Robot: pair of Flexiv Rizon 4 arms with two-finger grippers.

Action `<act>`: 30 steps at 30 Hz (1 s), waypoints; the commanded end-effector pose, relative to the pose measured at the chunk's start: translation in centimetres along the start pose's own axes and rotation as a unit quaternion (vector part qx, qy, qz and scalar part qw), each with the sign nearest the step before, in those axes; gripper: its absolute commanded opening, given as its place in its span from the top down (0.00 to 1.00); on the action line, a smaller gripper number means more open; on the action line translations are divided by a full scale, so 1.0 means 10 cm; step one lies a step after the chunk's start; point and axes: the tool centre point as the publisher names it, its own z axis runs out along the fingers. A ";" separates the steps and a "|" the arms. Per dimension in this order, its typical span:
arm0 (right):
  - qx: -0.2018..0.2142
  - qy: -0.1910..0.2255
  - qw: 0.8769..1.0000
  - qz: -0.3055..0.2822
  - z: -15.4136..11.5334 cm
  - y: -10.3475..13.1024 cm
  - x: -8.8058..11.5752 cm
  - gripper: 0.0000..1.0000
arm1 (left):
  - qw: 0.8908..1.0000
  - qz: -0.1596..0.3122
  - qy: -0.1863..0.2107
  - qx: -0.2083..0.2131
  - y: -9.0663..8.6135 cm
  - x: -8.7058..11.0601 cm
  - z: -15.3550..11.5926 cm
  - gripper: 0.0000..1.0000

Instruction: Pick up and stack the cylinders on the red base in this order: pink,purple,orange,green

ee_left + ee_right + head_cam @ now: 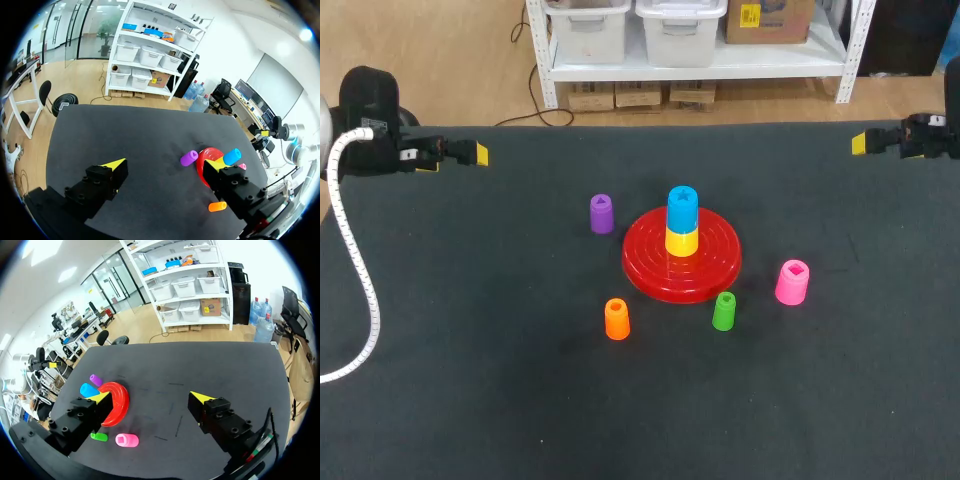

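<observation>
head: high, behind, looking down | wrists: low, facing inward from opposite sides | shared: red base (650, 265)

base (650, 270): red, concentric rings
stacked pair: yellow cylinder (682, 242), blue cylinder (682, 205)
loose: purple cylinder (602, 213), orange cylinder (617, 319), green cylinder (724, 311), pink cylinder (792, 282)
table (470, 350): black
fingertips (114, 163): yellow
</observation>
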 end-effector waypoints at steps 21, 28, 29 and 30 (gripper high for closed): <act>0.000 0.000 1.000 0.000 0.00 0.00 0.00 0.00 | 0.996 0.093 0.014 0.009 0.00 0.00 0.04 0.00; 0.000 0.000 1.000 0.000 0.00 0.00 0.00 0.00 | 0.963 0.248 -0.043 0.094 -0.04 0.00 -0.08 0.00; 0.000 0.000 1.000 0.000 0.00 0.00 0.00 0.00 | 0.961 0.242 -0.047 0.124 -0.05 -0.01 -0.13 0.00; 0.000 0.000 1.000 0.000 0.00 0.00 0.00 0.00 | 0.967 0.219 -0.059 0.119 -0.06 -0.04 -0.15 0.00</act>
